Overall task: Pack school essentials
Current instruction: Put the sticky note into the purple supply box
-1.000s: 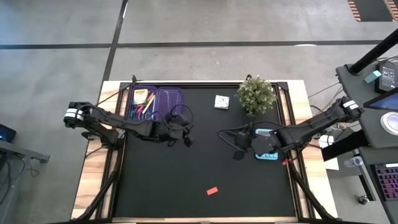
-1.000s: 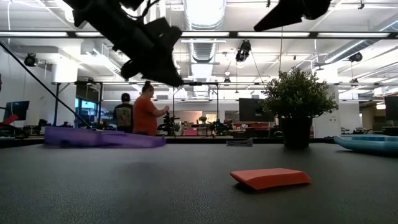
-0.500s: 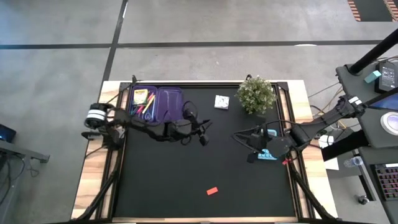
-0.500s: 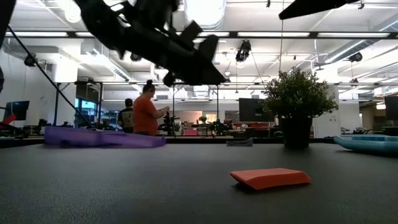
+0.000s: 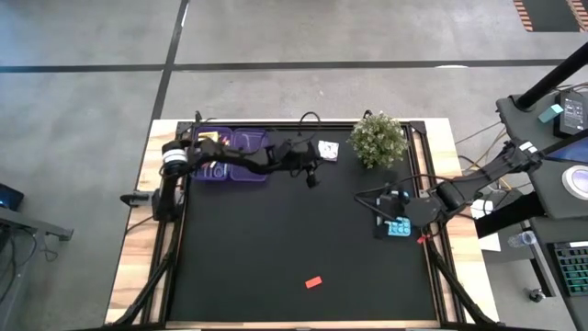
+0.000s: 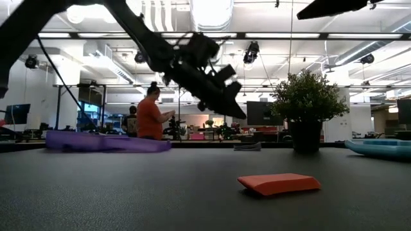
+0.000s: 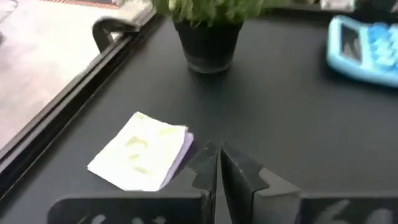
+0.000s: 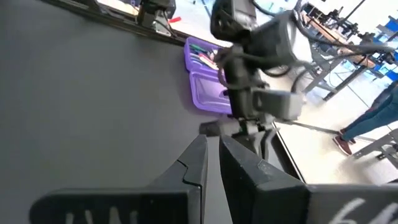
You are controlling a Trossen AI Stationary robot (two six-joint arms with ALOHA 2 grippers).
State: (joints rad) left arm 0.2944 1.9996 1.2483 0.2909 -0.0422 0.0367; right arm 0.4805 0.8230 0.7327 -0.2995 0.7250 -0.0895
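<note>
A black table [image 5: 276, 239] seen from above, with wooden strips along both sides. The left claw [image 5: 312, 178] hangs near the back edge, fingers pressed together and empty, just beside the white pad [image 5: 327, 150], which lies flat between the purple case [image 5: 230, 145] and the plant [image 5: 378, 139]. The case sits at the back left corner with pens inside. The right claw [image 5: 380, 227], also closed and empty, sits near the right edge over a light blue item [image 5: 398, 227]. The red eraser [image 5: 314, 282] lies alone toward the front, well apart from everything. The table's middle and front left are open. In the low view, a person [image 6: 151, 115] stands in the room behind.
</note>
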